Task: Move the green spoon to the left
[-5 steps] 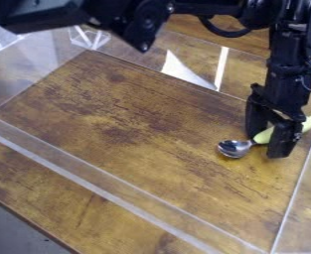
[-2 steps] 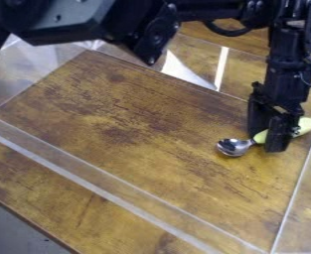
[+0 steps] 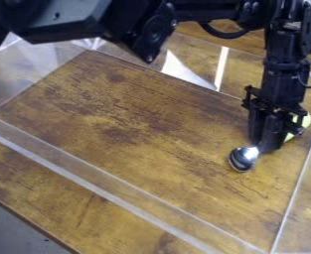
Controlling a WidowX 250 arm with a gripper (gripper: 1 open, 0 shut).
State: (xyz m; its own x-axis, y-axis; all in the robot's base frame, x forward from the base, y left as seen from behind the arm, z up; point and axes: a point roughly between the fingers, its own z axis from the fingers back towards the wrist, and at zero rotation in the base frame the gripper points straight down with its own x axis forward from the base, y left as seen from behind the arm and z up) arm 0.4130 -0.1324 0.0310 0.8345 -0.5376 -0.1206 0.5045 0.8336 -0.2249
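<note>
The gripper points steeply down at the right end of the wooden table, just inside the clear wall. Its fingers stand close together around the spoon. They look pinched on its yellow-green handle, of which only a sliver shows just right of the fingers; the contact itself is hidden behind the black fingers, so the hold is a judgement, not a certainty.

The spoon's shiny bowl sits just below and slightly left of the fingertips, resting on or barely off the wood; which of the two cannot be told. The handle runs up and to the right, behind the fingers.

The spoon is probably light and rigid. The thick, rounded plastic handle is the sensible place to take hold, since it fills the fingers better than the thin metal bowl, which is slick and would likely slide out. A round handle can roll or pivot between flat pads, so a grip near its middle, square across it, should keep the bowl from swinging down during the carry to the left.
</note>
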